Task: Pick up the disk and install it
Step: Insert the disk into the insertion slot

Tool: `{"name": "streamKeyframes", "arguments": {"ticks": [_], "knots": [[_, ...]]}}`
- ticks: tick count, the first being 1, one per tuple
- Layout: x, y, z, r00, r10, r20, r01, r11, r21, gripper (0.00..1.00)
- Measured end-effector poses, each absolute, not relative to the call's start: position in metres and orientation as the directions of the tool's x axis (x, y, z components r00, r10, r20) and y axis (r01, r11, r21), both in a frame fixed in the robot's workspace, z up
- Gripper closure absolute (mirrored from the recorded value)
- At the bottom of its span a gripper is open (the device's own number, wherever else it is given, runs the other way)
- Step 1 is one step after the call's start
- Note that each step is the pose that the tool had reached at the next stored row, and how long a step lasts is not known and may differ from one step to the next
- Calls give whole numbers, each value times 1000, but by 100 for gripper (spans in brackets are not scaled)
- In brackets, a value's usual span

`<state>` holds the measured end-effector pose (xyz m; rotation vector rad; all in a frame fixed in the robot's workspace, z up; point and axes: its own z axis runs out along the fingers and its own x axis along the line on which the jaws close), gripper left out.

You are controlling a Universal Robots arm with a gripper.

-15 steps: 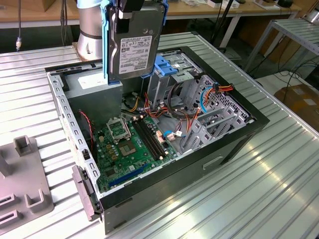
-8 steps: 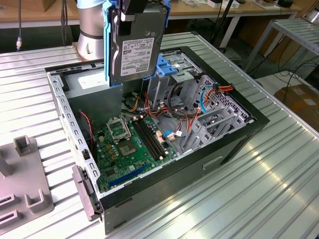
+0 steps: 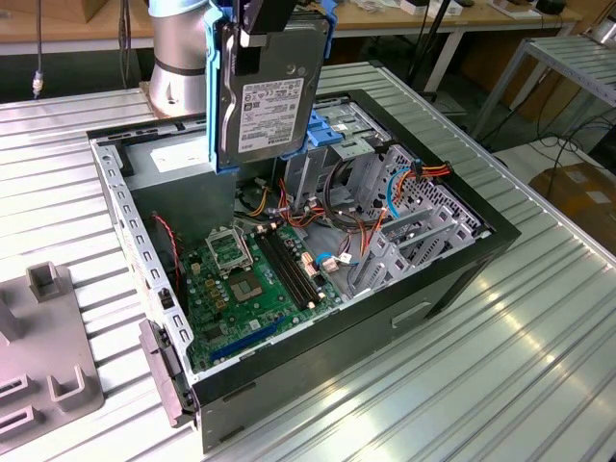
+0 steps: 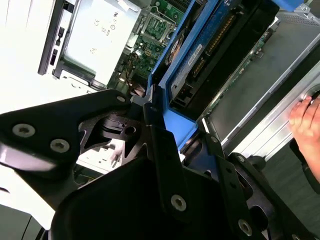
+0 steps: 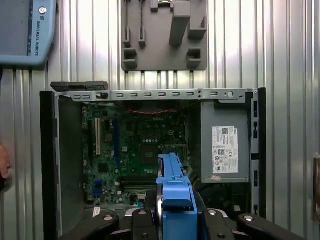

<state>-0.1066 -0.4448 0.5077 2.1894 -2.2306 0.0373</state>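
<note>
Grips the disk (image 3: pixel 272 96) in the gripper (image 3: pixel 258 34), closed down to the width of the blue carrier rail (image 5: pixel 175 192) and pressed onto it from both sides, with black fingers (image 4: pixel 160 145) flanking the blue plastic in the second wrist view. Holds it by the upper end, standing on edge and leaning a little, white label turned toward the exterior view's camera. Carries it in the air, clear of everything below, touching nothing but the gripper.

Hangs from the silver arm (image 3: pixel 178 58), which comes in from the top of the exterior view with the wrist pointing roughly straight down. Hovers over the far part of the open computer case (image 3: pixel 452 279), near the blue bracket (image 3: pixel 332 130) on the tall metal cage (image 3: pixel 404 241); hard to tell how far apart in depth.

Looks straight down, in the first wrist view, past the end of the rail onto the green motherboard (image 5: pixel 140 145) and the grey power-supply box (image 5: pixel 225 150) beside it inside the case. Shows the case lying on its side on the ribbed metal table (image 5: pixel 290 50), with a grey fixture (image 5: pixel 165 35) on the table just beyond the case's edge. Catches, in the second wrist view, a person's hand (image 4: pixel 306 125) near the metal rim outside the case.
</note>
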Motion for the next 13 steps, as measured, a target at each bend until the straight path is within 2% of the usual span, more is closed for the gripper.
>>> {"name": "streamKeyframes", "arguments": {"ticks": [13], "knots": [[-100, -460, 505, -19, -999, 29, -1000, 18, -6, 63]]}}
